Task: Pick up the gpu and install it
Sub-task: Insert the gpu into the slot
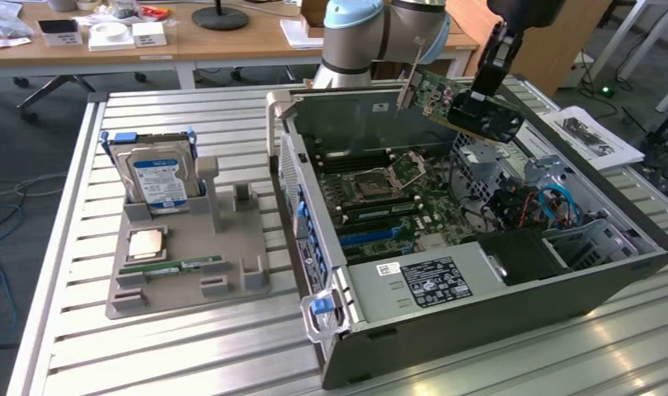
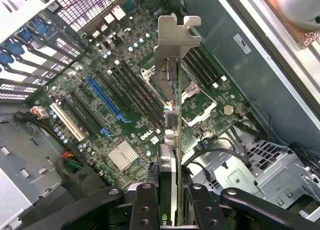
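The gpu (image 1: 439, 97) is a flat green card with a silvery bracket at one end. It hangs tilted above the far side of the open computer case (image 1: 466, 322), and my gripper (image 1: 479, 114) is shut on it. In the wrist view the gpu (image 2: 176, 64) stands edge-on between my two black fingers (image 2: 145, 205), bracket end away from the camera. Below it lies the motherboard (image 2: 135, 109) with a long blue slot (image 2: 107, 97). The card is clear of the board and touches no slot.
A grey holder (image 1: 185, 285) at the exterior view's left carries a hard drive (image 1: 158, 177), a processor chip (image 1: 147, 242) and a green memory stick (image 1: 185, 266). Case walls, a drive cage (image 1: 554, 198) and cables (image 2: 220, 152) ring the board. Papers (image 1: 587, 136) lie beside the case.
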`<action>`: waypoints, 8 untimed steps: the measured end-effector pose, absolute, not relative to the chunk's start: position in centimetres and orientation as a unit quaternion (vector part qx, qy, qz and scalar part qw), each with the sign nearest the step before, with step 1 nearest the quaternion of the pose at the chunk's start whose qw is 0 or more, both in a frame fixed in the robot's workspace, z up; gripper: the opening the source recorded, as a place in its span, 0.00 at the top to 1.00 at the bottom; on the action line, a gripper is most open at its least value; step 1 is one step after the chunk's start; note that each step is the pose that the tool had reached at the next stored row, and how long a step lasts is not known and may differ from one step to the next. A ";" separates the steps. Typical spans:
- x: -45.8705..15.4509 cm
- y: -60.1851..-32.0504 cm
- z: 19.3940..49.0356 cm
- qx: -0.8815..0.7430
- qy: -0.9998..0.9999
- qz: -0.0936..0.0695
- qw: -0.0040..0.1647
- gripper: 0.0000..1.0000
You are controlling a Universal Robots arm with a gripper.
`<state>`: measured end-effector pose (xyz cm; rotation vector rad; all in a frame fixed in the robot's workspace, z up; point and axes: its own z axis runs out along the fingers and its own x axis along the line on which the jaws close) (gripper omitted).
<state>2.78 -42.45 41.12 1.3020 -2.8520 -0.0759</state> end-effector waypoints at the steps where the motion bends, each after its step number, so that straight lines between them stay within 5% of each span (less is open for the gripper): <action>1: 2.8 -42.4 41.1 0.415 -0.909 -0.024 0.003 0.73; 8: 2.8 -42.5 41.1 0.430 -0.903 -0.024 0.003 0.73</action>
